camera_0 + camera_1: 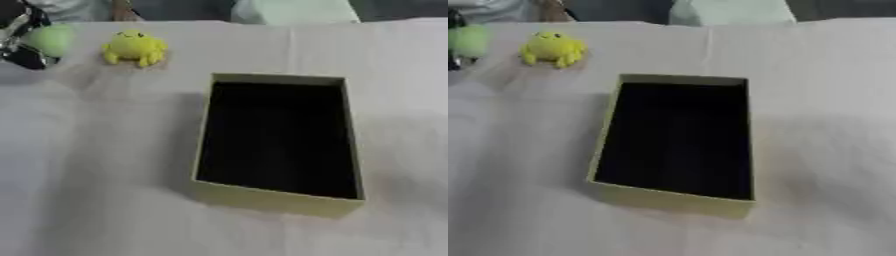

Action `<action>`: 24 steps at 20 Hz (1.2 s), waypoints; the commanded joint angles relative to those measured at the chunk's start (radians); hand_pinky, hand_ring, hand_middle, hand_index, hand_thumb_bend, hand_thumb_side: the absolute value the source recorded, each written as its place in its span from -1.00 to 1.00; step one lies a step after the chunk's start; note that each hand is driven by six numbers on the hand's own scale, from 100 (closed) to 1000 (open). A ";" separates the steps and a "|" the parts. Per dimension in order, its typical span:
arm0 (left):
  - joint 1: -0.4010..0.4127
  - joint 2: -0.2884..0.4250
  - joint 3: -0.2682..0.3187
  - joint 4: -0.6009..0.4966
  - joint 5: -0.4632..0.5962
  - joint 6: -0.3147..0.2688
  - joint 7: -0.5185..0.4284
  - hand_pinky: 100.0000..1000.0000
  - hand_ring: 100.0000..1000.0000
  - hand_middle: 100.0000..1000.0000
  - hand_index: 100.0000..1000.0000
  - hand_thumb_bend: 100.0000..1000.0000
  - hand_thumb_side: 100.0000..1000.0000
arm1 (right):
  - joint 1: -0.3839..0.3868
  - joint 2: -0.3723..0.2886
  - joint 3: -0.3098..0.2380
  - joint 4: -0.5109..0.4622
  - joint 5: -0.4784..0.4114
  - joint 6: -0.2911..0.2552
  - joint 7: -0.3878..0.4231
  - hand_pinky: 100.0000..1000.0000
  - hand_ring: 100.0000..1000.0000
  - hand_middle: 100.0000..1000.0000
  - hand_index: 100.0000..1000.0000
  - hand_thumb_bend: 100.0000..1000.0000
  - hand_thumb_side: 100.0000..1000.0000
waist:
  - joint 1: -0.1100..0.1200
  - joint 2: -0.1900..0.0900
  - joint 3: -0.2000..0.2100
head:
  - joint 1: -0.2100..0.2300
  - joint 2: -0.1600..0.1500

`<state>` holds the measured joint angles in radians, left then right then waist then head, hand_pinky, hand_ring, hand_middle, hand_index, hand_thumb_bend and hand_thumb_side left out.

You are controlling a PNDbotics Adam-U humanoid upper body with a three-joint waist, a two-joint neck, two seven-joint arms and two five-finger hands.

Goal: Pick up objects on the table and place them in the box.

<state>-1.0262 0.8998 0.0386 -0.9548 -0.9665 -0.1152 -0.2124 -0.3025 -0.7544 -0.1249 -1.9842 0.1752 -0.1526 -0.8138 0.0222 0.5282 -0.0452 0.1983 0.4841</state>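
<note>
The left hand (19, 37), at the far left table edge, appears curled round a pale green round ball (51, 39). Carry it high past the neighbouring yellow plush creature (134, 48) and release above the open olive cardboard box (278, 200), dark inside.

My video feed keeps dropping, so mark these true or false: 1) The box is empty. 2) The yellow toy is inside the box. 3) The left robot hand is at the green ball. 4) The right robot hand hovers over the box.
1) True: the box shows only a dark interior.
2) False: the yellow toy sits on the table, beyond the box's far left corner.
3) True: the left robot hand is around the green ball at the far left.
4) False: the right robot hand shows in neither view.
</note>
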 commanded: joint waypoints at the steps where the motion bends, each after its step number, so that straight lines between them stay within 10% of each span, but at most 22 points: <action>1: 0.007 0.059 -0.022 -0.077 0.035 -0.023 0.017 0.02 -0.35 -0.49 -0.11 -0.70 -1.00 | 0.002 -0.031 -0.018 -0.016 0.008 0.000 -0.005 0.47 0.35 0.27 0.50 -0.86 0.99 | -0.002 -0.041 0.009 | -0.015 0.012; 13: 0.083 0.051 -0.172 -0.342 0.055 -0.088 0.082 0.07 -0.29 -0.44 -0.07 -0.72 -0.96 | 0.027 -0.009 -0.021 -0.016 0.001 0.008 -0.006 0.46 0.35 0.27 0.50 -0.87 0.98 | -0.014 -0.102 0.063 | -0.079 0.073; 24: 0.063 -0.125 -0.253 -0.589 0.090 -0.042 0.034 0.11 -0.30 -0.46 -0.03 -0.72 -0.95 | 0.039 0.010 -0.019 -0.016 -0.010 0.013 -0.001 0.46 0.35 0.27 0.49 -0.89 0.98 | -0.020 -0.166 0.081 | -0.154 0.115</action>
<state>-0.9430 0.7749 -0.2161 -1.5044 -0.8819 -0.1653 -0.1738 -0.2621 -0.7259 -0.1316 -1.9842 0.1724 -0.1413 -0.8158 0.0027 0.3857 0.0344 0.0529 0.5926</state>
